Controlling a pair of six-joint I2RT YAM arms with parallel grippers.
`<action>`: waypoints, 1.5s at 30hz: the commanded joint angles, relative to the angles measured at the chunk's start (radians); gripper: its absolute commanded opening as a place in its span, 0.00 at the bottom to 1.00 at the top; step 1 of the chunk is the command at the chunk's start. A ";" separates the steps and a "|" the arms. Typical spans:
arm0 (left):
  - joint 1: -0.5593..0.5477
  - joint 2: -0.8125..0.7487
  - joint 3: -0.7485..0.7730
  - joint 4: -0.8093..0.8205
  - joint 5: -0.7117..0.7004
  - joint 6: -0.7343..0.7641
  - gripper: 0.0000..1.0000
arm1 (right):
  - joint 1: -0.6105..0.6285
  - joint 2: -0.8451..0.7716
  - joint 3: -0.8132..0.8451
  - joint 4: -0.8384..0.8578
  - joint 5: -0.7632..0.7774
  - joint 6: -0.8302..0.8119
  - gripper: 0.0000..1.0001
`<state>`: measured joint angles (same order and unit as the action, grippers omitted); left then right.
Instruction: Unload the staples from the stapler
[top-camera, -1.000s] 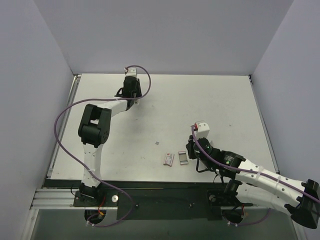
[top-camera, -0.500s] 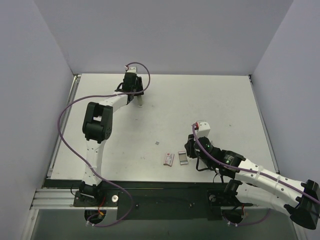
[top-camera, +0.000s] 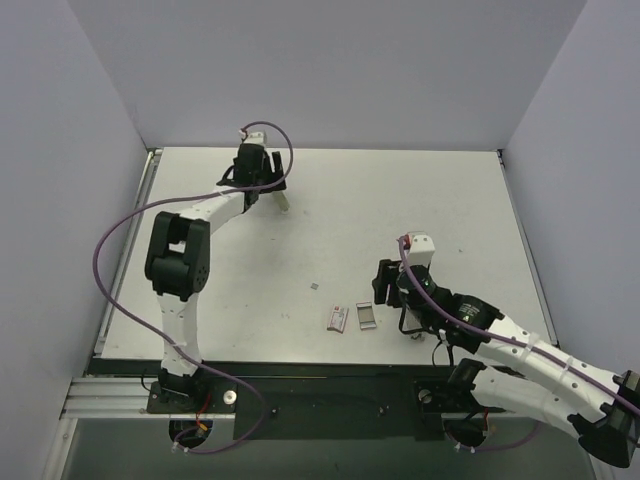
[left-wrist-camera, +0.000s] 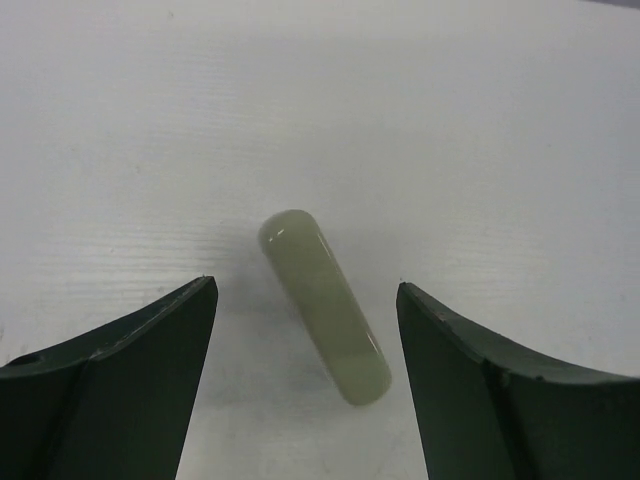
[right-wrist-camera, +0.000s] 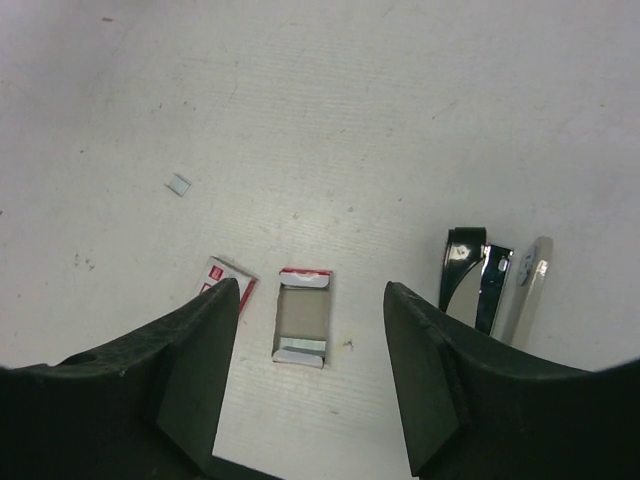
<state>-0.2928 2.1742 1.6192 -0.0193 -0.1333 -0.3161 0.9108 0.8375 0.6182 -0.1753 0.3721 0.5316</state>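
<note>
The right pincer (right-wrist-camera: 308, 292) hangs with its jaws apart above a small red-and-white box (right-wrist-camera: 302, 322) and grips nothing. The stapler (right-wrist-camera: 488, 285) lies on the surface (right-wrist-camera: 400, 90) just to the right, outside the jaws, and seems to be hinged open. A good grasp probably means shifting right, centring across the slim metal body and closing squarely, clear of the box. Well away, the left pincer (left-wrist-camera: 305, 290) stands apart astride an olive bar (left-wrist-camera: 325, 305), not touching it.

From above and behind we see the whole table (top-camera: 400, 190); wrist views sit close, left over the olive bar (left-wrist-camera: 325, 305), right over the stapler (right-wrist-camera: 482, 288) and small box (right-wrist-camera: 302, 318); bar and box show overhead
</note>
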 joint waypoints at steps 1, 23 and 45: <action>0.007 -0.244 -0.074 0.031 0.018 -0.086 0.83 | -0.070 -0.018 0.066 -0.111 0.064 0.021 0.56; -0.341 -0.947 -0.860 0.236 0.092 -0.251 0.83 | -0.454 0.126 0.029 -0.213 -0.091 0.091 0.60; -0.465 -1.186 -1.095 0.262 0.201 -0.350 0.83 | -0.567 0.314 -0.075 -0.075 -0.210 0.125 0.47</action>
<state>-0.7506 1.0309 0.5274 0.2062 0.0353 -0.6521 0.3569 1.1488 0.5674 -0.2646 0.1635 0.6331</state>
